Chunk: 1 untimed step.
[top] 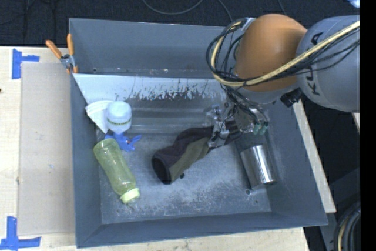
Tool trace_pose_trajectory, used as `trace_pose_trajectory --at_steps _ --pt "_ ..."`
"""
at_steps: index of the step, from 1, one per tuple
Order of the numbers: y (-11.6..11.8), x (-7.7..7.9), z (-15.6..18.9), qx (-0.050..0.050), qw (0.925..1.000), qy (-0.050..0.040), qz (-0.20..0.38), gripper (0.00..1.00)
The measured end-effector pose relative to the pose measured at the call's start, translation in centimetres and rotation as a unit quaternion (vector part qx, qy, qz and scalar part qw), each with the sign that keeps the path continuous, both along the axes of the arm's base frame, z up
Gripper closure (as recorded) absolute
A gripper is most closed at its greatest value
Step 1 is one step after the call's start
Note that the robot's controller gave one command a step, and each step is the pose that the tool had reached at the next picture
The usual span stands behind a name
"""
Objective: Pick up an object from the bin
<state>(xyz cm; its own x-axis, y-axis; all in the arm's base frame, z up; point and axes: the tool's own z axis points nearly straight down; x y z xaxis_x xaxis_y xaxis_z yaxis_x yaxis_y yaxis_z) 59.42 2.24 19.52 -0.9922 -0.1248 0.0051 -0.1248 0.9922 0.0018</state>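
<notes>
Yellow-green bottle [116, 170], white jar [119, 116], blue piece [126, 142], steel can [258, 166].

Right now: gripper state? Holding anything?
Gripper: open or closed cannot be told. It is down at the upper right end of the dark sock-like cloth, next to the metal can. A grasp is not visible.
</notes>
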Motion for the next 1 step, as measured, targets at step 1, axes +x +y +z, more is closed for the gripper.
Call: trace_pose_trajectory --at_steps 1 --pt "0.26 -0.28 3.95 0.0 1.0 0.0036 0.001 1.0"
